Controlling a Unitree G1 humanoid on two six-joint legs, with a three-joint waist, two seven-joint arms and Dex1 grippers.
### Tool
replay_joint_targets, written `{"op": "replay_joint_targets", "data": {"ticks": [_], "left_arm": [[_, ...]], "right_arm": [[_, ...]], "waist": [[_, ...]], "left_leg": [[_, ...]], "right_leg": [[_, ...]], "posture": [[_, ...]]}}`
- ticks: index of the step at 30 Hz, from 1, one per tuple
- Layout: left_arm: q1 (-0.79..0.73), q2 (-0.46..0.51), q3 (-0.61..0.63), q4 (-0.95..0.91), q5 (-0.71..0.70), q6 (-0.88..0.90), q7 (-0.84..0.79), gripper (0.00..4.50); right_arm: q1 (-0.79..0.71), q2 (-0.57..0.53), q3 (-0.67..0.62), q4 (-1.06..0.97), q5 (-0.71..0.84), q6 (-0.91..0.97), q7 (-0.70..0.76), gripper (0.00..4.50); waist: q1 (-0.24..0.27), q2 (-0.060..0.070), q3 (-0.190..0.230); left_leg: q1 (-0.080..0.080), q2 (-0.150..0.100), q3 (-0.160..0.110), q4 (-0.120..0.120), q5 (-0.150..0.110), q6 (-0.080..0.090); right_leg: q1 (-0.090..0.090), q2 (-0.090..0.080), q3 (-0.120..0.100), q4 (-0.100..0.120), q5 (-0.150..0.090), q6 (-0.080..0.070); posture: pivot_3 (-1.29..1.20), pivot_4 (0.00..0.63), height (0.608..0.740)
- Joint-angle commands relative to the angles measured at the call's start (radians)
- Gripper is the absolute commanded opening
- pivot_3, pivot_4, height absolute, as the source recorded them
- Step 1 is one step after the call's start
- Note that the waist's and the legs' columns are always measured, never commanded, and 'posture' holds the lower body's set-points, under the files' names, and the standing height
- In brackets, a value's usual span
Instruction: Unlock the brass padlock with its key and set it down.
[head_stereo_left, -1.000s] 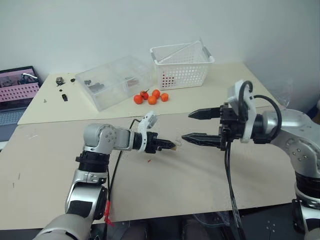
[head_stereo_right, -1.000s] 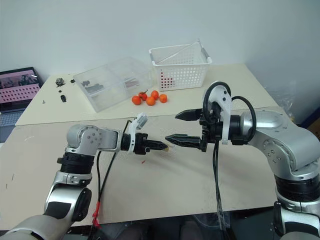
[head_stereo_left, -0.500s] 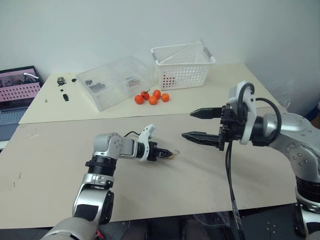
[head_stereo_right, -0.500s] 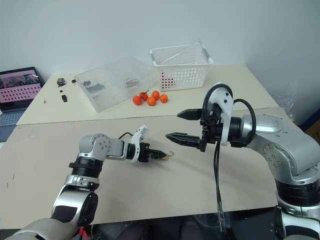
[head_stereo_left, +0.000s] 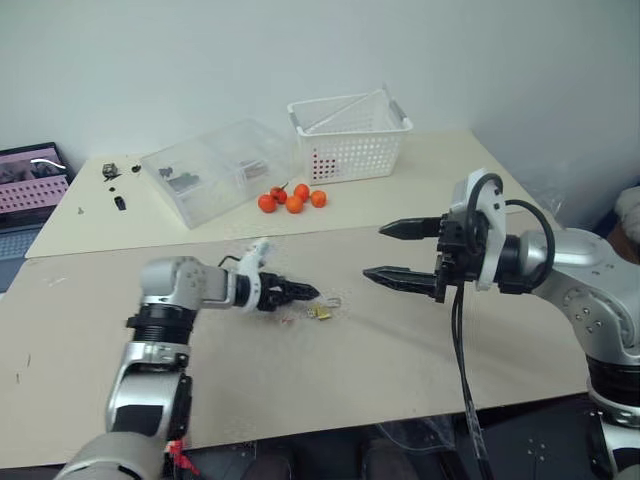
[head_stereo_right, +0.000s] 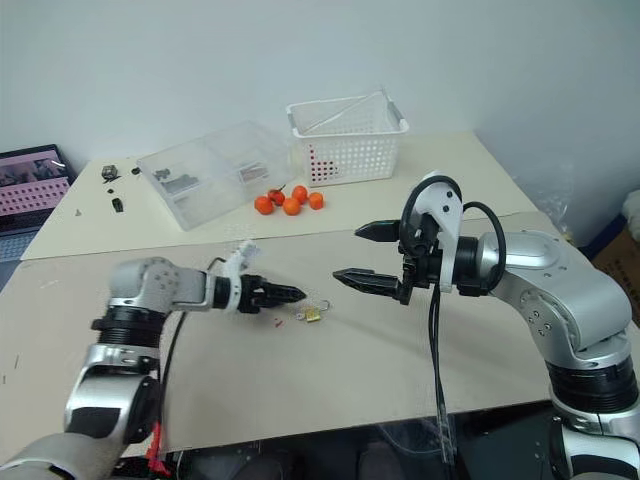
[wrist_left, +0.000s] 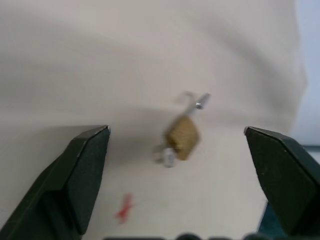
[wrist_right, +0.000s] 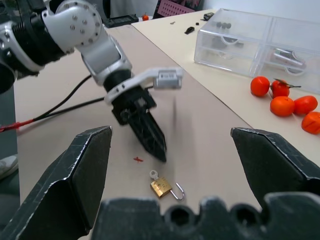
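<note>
The brass padlock (head_stereo_left: 320, 312) lies on the beige table (head_stereo_left: 400, 370), its thin silver shackle (wrist_right: 179, 192) swung open. A small silver key (wrist_right: 153, 174) sticks out of the end opposite the shackle. My left gripper (head_stereo_left: 308, 293) hovers low just left of the padlock, pointing at it, not touching. The left wrist view shows its fingers (wrist_left: 85, 160) spread wide, the padlock (wrist_left: 182, 137) on the table beyond them. My right gripper (head_stereo_left: 377, 251) hangs open above the table to the padlock's right, holding nothing.
A tiny red speck (head_stereo_right: 279, 322) marks the table beside the padlock. At the back stand a white basket (head_stereo_left: 345, 135), a clear plastic box (head_stereo_left: 215, 170) and several small orange fruits (head_stereo_left: 290, 198). A laptop (head_stereo_left: 30, 185) sits far left. A black cable (head_stereo_left: 460, 360) hangs from the right wrist.
My left gripper has opened and let go of the padlock, which now lies on the table. The left hand has drawn back to the left. The right gripper has kept still.
</note>
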Motion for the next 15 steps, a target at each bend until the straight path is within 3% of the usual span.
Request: {"op": "replay_joint_targets", "data": {"ticks": [1, 6, 10, 15], "left_arm": [[-0.030, 0.116, -0.012, -0.005, 0.041, -0.058, -0.049, 4.46], [-0.009, 0.275, -0.148, -0.126, 0.164, -0.393, -0.231, 4.46], [0.078, 0.324, -0.190, -0.297, 0.229, -0.709, -0.370, 4.46], [0.261, 0.378, -0.180, -0.478, 0.262, -0.880, -0.444, 4.46]], "right_arm": [[-0.025, -0.005, -0.001, 0.005, -0.008, -0.037, 0.021, 4.50], [-0.027, -0.001, 0.012, 0.031, -0.017, -0.041, 0.040, 4.50], [0.001, -0.002, 0.017, 0.059, -0.023, -0.035, 0.047, 4.50], [0.079, -0.029, -0.021, 0.078, -0.010, -0.003, 0.044, 4.50]], "waist": [[-0.002, -0.001, 0.001], [0.015, -0.002, 0.002], [0.037, -0.002, 0.001], [0.044, -0.002, 0.001]], "left_leg": [[-0.001, 0.000, 0.000, 0.000, 0.000, 0.000], [-0.011, -0.001, 0.000, 0.000, -0.001, -0.002], [-0.018, -0.002, 0.001, 0.000, -0.001, -0.003], [-0.019, -0.001, 0.003, -0.001, -0.003, 0.001]], "right_leg": [[-0.001, 0.000, 0.000, 0.004, 0.002, -0.004], [-0.013, -0.003, 0.000, 0.004, 0.003, -0.005], [-0.018, -0.007, 0.000, 0.002, 0.004, -0.007], [-0.017, -0.009, 0.001, -0.005, 0.004, -0.008]], "posture": [[0.00, 0.150, 0.740], [0.00, 0.150, 0.740], [0.00, 0.150, 0.740], [0.00, 0.150, 0.740]]}}
